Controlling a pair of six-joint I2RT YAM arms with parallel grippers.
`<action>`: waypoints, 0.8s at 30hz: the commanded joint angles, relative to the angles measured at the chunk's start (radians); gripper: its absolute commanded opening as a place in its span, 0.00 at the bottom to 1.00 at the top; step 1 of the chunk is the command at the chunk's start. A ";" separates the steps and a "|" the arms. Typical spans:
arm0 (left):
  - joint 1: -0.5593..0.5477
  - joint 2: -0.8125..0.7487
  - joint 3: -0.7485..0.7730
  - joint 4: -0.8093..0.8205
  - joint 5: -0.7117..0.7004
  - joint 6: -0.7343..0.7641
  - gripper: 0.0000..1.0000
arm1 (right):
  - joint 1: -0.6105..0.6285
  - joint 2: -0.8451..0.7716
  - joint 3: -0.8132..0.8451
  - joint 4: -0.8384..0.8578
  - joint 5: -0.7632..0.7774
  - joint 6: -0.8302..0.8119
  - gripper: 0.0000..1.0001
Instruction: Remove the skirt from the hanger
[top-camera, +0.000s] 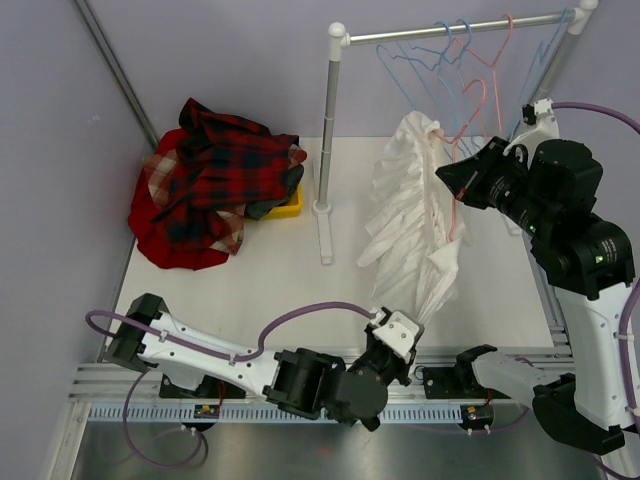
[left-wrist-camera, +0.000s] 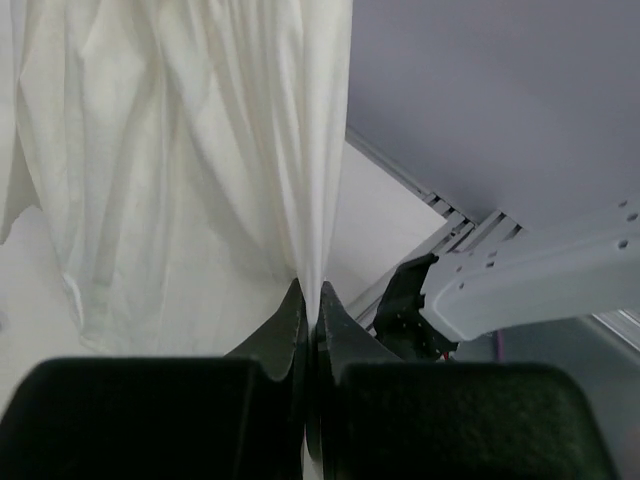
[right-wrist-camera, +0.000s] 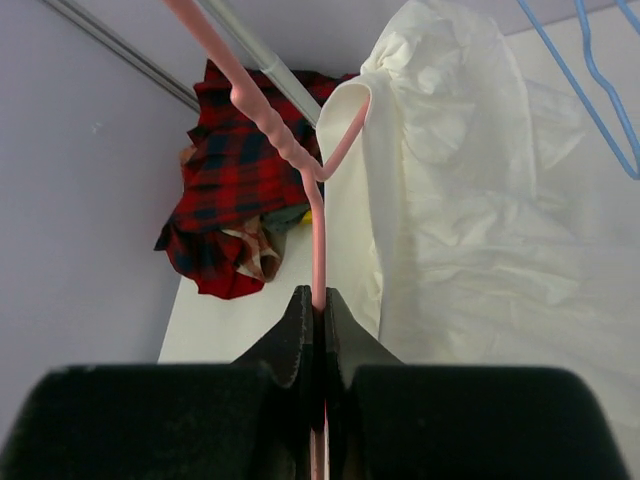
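1. White skirt (top-camera: 412, 215): hangs on the pink hanger (right-wrist-camera: 316, 215) beside the clothes rack, with its gathered waist running down its right side from the hanger toward the left gripper; its folds fall toward the near edge of the table (top-camera: 280, 275), and the lowest corner is drawn down to the left gripper
2. Left gripper (left-wrist-camera: 310, 312): is raised over the near table edge, between the two arm bases; the jaws are pressed together on a thin fold of the skirt's lower end, and in the left wrist view the cloth rises straight out of the pinch
3. Right gripper (right-wrist-camera: 313, 308): is raised beside the upper right side of the skirt, below the rail; the jaws are closed on the straight wire of the pink hanger, which runs up from the fingers to a wavy shoulder and a bend tucked into the skirt's waist
4. Clothes rack (top-camera: 330, 150): has a white upright post and a metal rail across the back of the table; several blue hangers (top-camera: 415, 65) hook over the rail, and it cannot be told whether the held pink hanger's hook rests on it
5. Red plaid garment (top-camera: 215, 175): lies heaped at the back left of the table, well apart from the skirt, over a yellow bin (top-camera: 291, 205) of which only a corner shows
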 joint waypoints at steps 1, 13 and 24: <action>-0.121 -0.002 -0.081 -0.237 -0.010 -0.280 0.00 | -0.016 0.010 0.080 0.278 0.128 -0.046 0.00; -0.136 0.039 -0.064 -0.332 -0.082 -0.239 0.00 | -0.014 0.016 0.089 0.260 0.171 -0.022 0.00; 0.288 -0.027 0.035 -0.199 -0.021 0.127 0.00 | -0.016 -0.062 0.067 -0.117 -0.123 0.046 0.00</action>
